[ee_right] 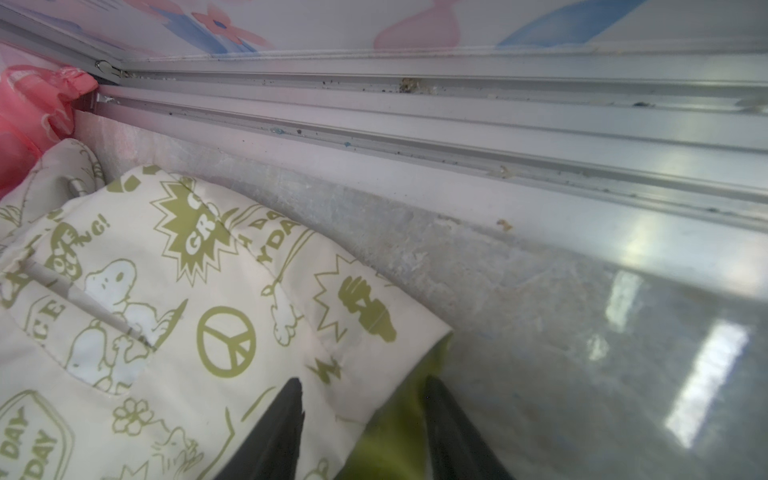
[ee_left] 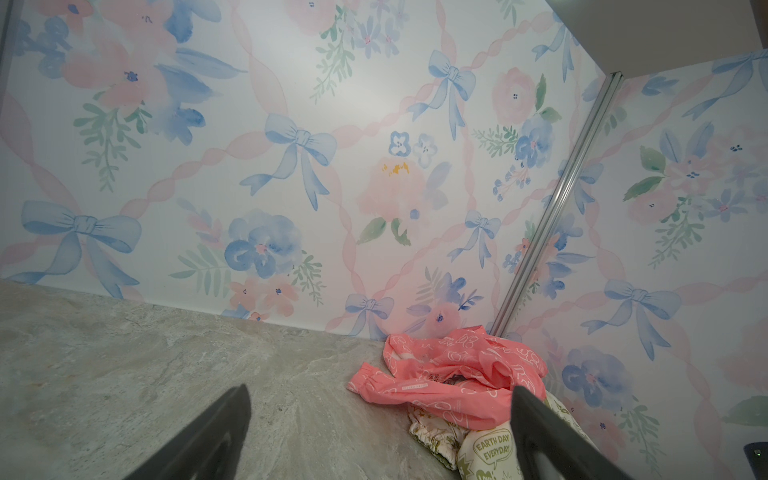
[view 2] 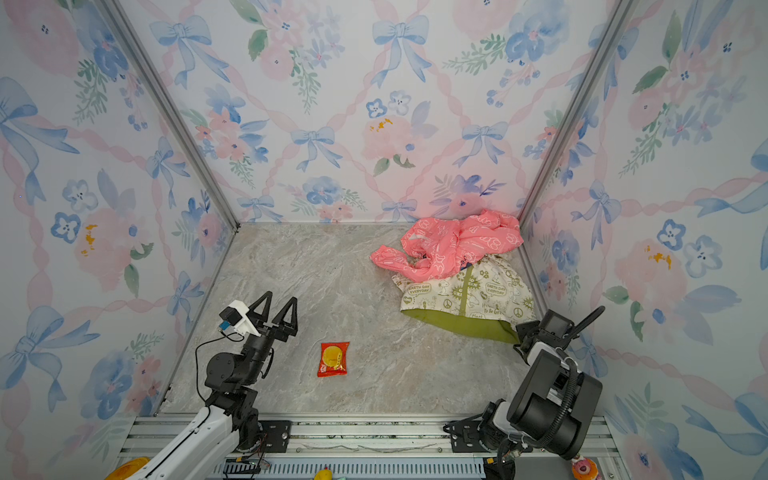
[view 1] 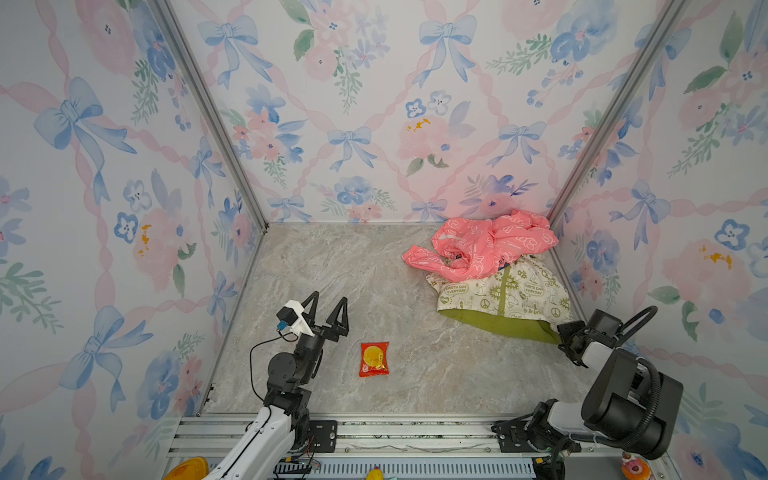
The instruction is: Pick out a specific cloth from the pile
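While the left claw (view 1: 329,298) hangs wide open over the near left of the table (view 1: 332,257), all the action is on the right. The pile (view 1: 492,270) sits in the far right corner, with the pink jacket (view 1: 494,243) sprawled on top and the cream jacket (view 1: 503,295) with green print beneath it, spilling toward the front. The right claw (ee_right: 363,382) is at that cream jacket's near corner. One finger is over the printed side and one by the green lining, jaws part-way apart with the hem between them. Pinching or not, I cannot tell. The lavender cloth shows in no view, so its place in the heap is anyone's guess. A red snack packet (view 1: 374,359) lies flat near the left claw.
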You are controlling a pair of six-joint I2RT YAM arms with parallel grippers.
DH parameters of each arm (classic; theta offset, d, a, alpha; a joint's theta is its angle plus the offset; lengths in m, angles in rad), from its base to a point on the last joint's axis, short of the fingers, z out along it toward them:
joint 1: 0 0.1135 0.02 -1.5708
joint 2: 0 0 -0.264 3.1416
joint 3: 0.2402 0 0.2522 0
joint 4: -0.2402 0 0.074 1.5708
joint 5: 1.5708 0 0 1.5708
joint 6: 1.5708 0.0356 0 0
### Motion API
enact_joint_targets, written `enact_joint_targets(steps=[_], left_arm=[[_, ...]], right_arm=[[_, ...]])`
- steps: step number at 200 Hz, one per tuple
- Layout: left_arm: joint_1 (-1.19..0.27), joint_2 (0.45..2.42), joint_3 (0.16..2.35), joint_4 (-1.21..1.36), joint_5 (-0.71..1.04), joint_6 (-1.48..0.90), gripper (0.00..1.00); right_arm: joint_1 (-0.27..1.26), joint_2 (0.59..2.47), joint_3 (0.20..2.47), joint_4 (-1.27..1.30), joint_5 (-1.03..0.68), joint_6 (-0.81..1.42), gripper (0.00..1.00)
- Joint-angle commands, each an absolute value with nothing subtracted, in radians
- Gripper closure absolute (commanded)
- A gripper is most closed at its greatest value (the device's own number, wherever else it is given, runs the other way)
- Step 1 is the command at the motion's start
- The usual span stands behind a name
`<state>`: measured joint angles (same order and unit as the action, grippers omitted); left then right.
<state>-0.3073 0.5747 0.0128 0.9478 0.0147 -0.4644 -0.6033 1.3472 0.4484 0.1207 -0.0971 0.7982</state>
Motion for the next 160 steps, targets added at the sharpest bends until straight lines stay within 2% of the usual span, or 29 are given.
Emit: enact_joint_targets(steps=[1, 60, 84, 120, 160], left_arm=[[-0.312, 0.583, -0.022, 0.978, 0.005, -0.438, 0.02], [-0.311, 0.588, -0.024, 0.981, 0.008, -0.437, 0.02], [-0.311, 0.58, -0.031, 0.982, 0.0, -0.431, 0.02], [-0.31, 0.569, -0.037, 0.982, 0.0, -0.43, 0.02], [-0.31, 0.56, -0.041, 0.982, -0.004, -0.428, 0.02]], right_arm=[[-0.592, 1.365, 0.45, 0.115, -0.1, 0.8, 0.6], [-0.556, 1.278, 0.494, 0.075, -0.095, 0.799, 1.0], [-0.5, 1.191, 0.546, 0.029, -0.085, 0.803, 1.0], [-0.342, 1.071, 0.693, -0.06, 0.052, 0.762, 1.0], [-0.179, 1.171, 0.923, -0.064, 0.106, 0.672, 1.0]])
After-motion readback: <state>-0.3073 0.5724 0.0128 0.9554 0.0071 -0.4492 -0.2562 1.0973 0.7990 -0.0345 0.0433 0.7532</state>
